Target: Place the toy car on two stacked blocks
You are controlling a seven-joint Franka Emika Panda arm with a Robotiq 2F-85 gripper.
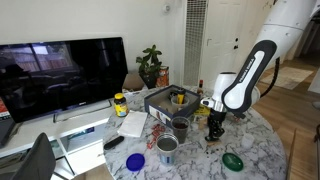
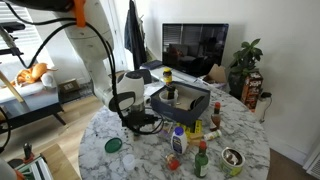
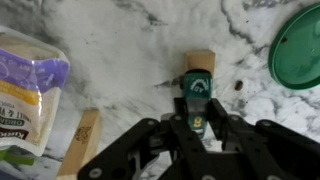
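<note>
In the wrist view my gripper (image 3: 196, 128) is shut on a small green toy car (image 3: 196, 92) with a yellow mark on its roof. The car's nose lies over a tan wooden block (image 3: 198, 58) that stands on the white marble table (image 3: 130, 40). I cannot tell whether a second block is under it. Another wooden block (image 3: 84, 142) lies loose at the lower left. In both exterior views the gripper (image 1: 215, 128) (image 2: 136, 121) is low over the table; the car and blocks are too small to make out there.
A green lid (image 3: 300, 45) (image 1: 233, 160) lies near the gripper. A purple and white bag (image 3: 28, 80) is at the left of the wrist view. Cups (image 1: 167, 147), a grey box (image 1: 168, 98) and bottles (image 2: 178, 140) crowd the table.
</note>
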